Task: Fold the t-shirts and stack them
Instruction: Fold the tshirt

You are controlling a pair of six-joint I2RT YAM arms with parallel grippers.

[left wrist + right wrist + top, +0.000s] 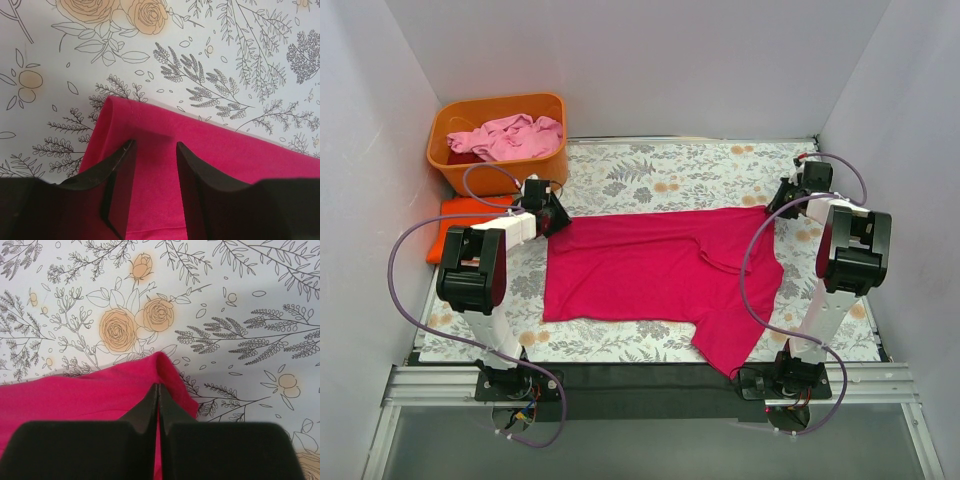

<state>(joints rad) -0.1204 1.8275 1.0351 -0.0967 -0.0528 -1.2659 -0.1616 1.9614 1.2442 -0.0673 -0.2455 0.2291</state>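
Magenta-red t-shirt (650, 270) flat, left tool (155, 143) parted over its corner, right tool (158, 386) clenched on its edge

No text, label, brand, number or sign can be read in any of the views. Only a floral line print is carried by the table cover (670, 170), and no lettering is seen on the magenta-red t-shirt (640, 270) or the orange tub (450, 160).
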